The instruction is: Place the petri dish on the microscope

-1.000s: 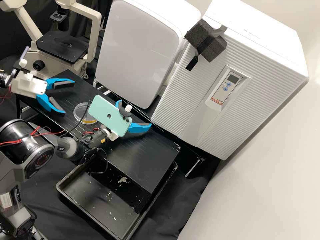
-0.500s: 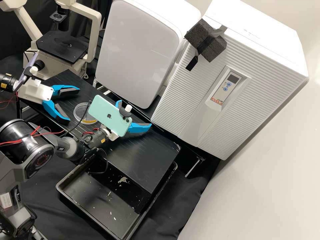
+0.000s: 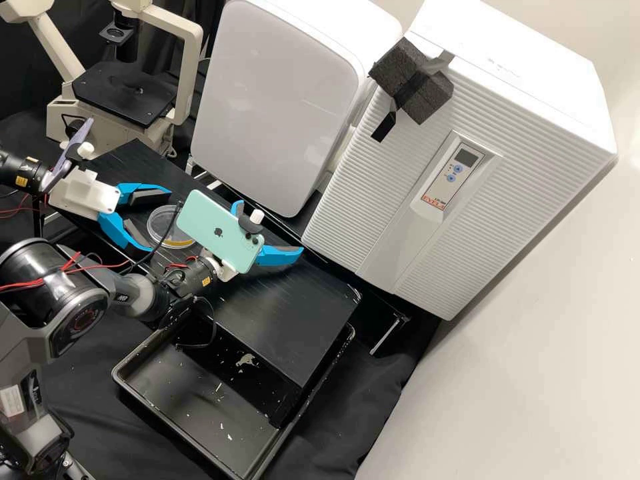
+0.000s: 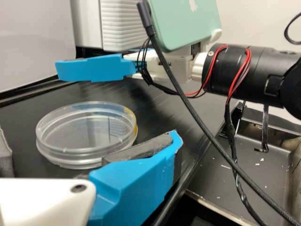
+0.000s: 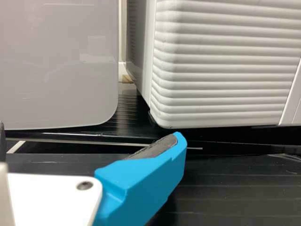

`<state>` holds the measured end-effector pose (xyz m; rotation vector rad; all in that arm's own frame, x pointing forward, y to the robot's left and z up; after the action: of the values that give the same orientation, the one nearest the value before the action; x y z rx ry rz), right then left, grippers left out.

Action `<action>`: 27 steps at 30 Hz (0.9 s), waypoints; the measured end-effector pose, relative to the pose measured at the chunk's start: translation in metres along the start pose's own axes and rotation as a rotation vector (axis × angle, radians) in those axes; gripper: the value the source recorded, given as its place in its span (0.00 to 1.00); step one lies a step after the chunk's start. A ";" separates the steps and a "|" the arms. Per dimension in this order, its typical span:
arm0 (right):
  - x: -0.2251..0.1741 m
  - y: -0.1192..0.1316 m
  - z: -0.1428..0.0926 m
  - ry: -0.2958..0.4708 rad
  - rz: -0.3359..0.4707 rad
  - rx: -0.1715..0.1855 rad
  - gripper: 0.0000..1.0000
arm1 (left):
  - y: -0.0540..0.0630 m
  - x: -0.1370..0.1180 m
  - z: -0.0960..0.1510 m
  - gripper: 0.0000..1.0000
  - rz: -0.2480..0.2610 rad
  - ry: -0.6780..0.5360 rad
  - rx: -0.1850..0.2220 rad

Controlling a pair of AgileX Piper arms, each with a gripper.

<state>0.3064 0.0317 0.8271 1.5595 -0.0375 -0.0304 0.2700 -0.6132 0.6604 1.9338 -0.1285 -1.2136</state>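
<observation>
The petri dish point(image 4: 84, 150) lies flat on the bench point(image 3: 287, 320), with the microscope point(image 3: 123, 97) beyond it. Our left gripper point(image 3: 161, 221) is just beside the dish, its fingers spread and pinching nothing; our right gripper point(image 3: 270, 227), on the dish's other side, also has spread fingers. We judge that the step in hand is taking the dish with the left one. We should bring both fingers low and level around its wall, centre it, then close gently, so that it does not tilt.

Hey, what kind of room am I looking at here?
Probably a biology laboratory: a microscope stands beside the bench, and a petri dish lies on the benchtop.
</observation>
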 end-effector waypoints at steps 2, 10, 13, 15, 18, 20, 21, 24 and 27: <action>0.000 0.000 0.000 0.000 0.000 0.000 1.00 | 0.002 0.002 -0.001 1.00 0.005 -0.001 -0.002; 0.000 0.000 0.000 0.000 0.000 0.000 1.00 | 0.003 0.013 -0.005 1.00 -0.011 0.021 -0.010; 0.000 0.000 0.000 0.000 0.000 0.000 1.00 | 0.002 0.015 -0.004 1.00 -0.012 0.017 -0.024; 0.000 0.000 0.000 0.000 0.000 0.000 1.00 | 0.003 0.015 -0.003 1.00 -0.010 0.016 -0.028; 0.000 0.000 0.000 0.000 0.000 0.000 1.00 | 0.004 0.015 -0.003 1.00 -0.008 0.015 -0.031; 0.000 0.000 0.000 0.000 0.000 0.000 1.00 | 0.004 0.016 -0.003 1.00 -0.009 0.015 -0.032; 0.000 0.000 0.000 0.000 0.000 0.000 1.00 | 0.005 0.016 -0.002 1.00 -0.007 0.014 -0.041; 0.000 0.000 0.000 0.000 0.000 0.000 1.00 | 0.005 0.017 0.000 1.00 -0.005 0.009 -0.048; 0.000 0.000 0.000 0.000 0.000 0.000 1.00 | 0.004 0.018 0.002 1.00 -0.007 0.002 -0.047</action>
<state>0.3064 0.0317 0.8271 1.5595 -0.0375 -0.0304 0.2791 -0.6258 0.6503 1.8966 -0.0912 -1.2088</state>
